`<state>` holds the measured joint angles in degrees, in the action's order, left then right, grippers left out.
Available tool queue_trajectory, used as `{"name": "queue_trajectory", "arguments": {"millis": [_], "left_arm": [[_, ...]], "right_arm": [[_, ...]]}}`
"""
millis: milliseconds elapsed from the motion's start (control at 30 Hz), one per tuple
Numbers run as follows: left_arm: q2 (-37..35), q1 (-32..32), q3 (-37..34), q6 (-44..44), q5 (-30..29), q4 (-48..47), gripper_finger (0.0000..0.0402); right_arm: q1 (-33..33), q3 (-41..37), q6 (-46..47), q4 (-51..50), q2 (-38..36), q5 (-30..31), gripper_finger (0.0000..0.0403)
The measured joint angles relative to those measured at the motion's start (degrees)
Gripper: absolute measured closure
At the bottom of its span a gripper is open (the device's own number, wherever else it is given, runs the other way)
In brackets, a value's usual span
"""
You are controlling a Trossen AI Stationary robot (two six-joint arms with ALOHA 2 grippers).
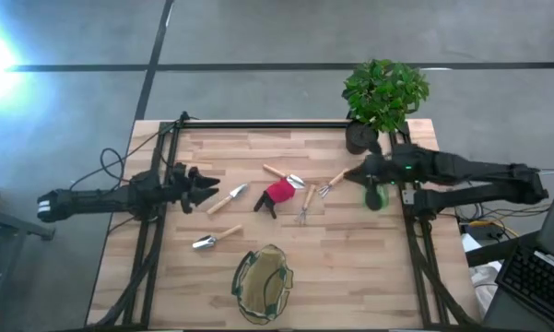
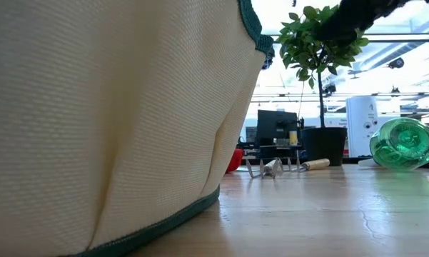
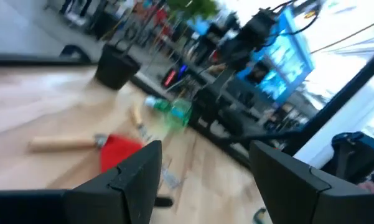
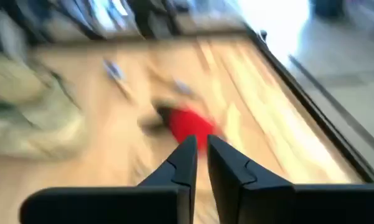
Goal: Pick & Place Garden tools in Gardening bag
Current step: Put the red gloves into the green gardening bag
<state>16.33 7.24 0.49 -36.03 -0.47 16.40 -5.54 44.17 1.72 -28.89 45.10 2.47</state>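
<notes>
The gardening bag (image 1: 264,282) sits at the near edge of the table (image 1: 369,267), its mouth facing up and nothing visibly inside; in the low view its pale fabric wall (image 2: 107,121) fills most of the picture. Just beyond it lies a trowel (image 1: 216,240) with a wooden handle. Farther in, near the table's middle, the other garden tools are scattered apart: a second trowel (image 1: 227,199), the red-and-black piece (image 1: 277,195), a third trowel (image 1: 284,174), a small rake (image 1: 306,205) and a fork (image 1: 331,183).

The left gripper (image 1: 208,186) hovers at the left side, its fingers (image 3: 140,180) spread and empty, pointing toward the second trowel. The right gripper (image 1: 350,174) is at the right side beside the fork's handle, its fingers (image 4: 185,163) nearly together with a narrow gap, holding nothing. A green bottle (image 1: 376,195) lies under the right arm. At the far right corner stands a potted plant (image 1: 383,92).
</notes>
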Motion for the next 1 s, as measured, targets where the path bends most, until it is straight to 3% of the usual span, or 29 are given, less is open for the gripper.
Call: {"name": "queue_trajectory", "arguments": {"millis": [267,600,733,1000], "left_arm": [[0.5,-2.7,0.0,3.5,4.3,6.8,0.0156],[0.5,-5.0,-0.1,7.0,4.4,9.4,0.0156],[0.5,-5.0,-0.1,8.3,4.3,9.4,0.0156],[0.5,-4.9,-0.1,8.4,4.0,9.6,0.0156]], "right_arm": [[1.6,4.2,6.4,-14.6,16.3,2.3,0.0322],[1.6,4.2,-15.9,-5.2,30.2,4.0,0.0238],[1.6,4.4,-19.4,-0.2,34.5,3.9,0.0225],[2.5,10.6,-27.1,-0.2,44.7,3.7,0.0223]]}}
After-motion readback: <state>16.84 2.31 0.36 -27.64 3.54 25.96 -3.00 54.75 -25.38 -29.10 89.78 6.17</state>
